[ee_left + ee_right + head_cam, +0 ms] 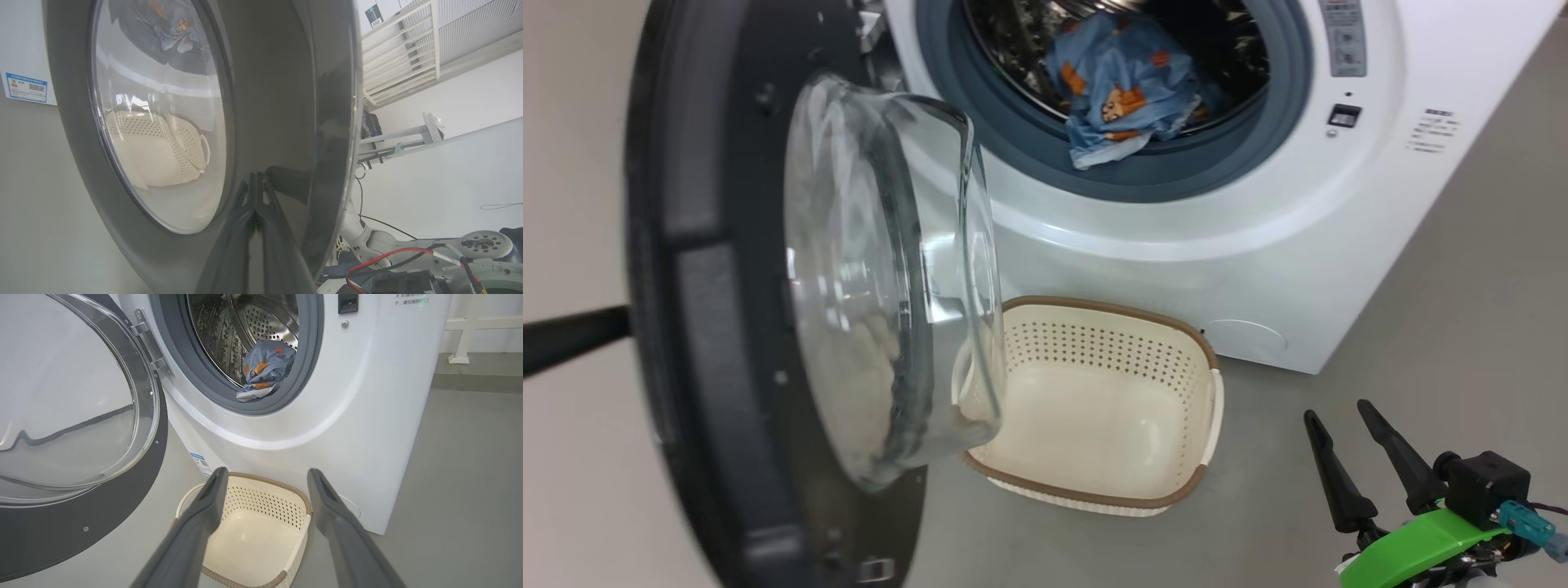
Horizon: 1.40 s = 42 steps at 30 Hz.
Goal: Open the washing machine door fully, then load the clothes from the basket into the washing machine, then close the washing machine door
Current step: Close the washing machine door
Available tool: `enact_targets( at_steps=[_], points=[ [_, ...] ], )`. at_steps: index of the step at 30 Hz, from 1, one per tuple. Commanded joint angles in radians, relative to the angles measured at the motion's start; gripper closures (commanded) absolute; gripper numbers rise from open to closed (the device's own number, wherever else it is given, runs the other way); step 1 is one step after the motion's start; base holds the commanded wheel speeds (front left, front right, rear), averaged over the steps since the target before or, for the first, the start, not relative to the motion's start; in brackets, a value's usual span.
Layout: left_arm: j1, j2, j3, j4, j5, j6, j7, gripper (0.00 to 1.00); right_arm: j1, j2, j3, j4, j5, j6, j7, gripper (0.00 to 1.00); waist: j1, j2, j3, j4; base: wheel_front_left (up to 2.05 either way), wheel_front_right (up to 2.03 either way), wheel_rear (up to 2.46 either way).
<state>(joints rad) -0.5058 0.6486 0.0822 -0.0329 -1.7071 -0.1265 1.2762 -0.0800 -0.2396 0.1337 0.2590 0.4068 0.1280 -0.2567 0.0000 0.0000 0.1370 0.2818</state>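
The washing machine door [711, 286] stands swung out to the left, its glass bowl facing the washing machine [1258, 245]. Blue clothes [1123, 86] with orange prints lie at the front of the drum, their lowest edge on the grey gasket. The basket [1094, 306] sits empty on the floor below the opening. My left gripper [256, 177] is shut, its tips against the door's [286, 102] glossy black outer ring; its dark fingers [572, 339] pass behind the door. My right gripper [1336, 412] hangs open and empty, low to the right of the basket [265, 500].
Grey floor spreads right of the machine [367, 416] and around the basket. A white railing [470, 326] stands behind the machine's right side. My own base with red and black cables [408, 261] sits just behind the door's outer face.
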Motion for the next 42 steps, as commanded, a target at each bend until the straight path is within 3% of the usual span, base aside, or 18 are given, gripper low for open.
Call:
enact_targets(
  at_steps=[1,15,33,42],
  points=[
    [-0.035,0.026,0.024,-0.05,-0.002,-0.004,0.007,1.0,0.006,-0.002,0.011,-0.026,-0.008,0.003,-0.005,0.0,0.0,0.0,-0.003,-0.026,0.0,0.0,0.0],
    [-0.15,-0.122,-0.076,-0.055,0.051,-0.004,-0.015,1.0,-0.002,0.021,-0.014,-0.039,-0.014,0.003,-0.005,0.0,0.0,0.0,0.003,-0.152,0.0,0.0,0.0],
    [-0.302,-0.213,-0.137,0.076,0.162,-0.004,-0.091,1.0,-0.034,0.056,-0.025,-0.05,-0.014,0.003,-0.005,0.0,0.0,0.0,0.054,-0.344,0.0,0.0,0.0],
    [-0.345,-0.251,-0.153,0.115,0.207,-0.004,-0.175,1.0,-0.043,0.062,-0.031,-0.051,-0.014,0.003,-0.005,0.0,0.0,0.0,0.067,-0.366,0.0,0.0,0.0]
  ],
)
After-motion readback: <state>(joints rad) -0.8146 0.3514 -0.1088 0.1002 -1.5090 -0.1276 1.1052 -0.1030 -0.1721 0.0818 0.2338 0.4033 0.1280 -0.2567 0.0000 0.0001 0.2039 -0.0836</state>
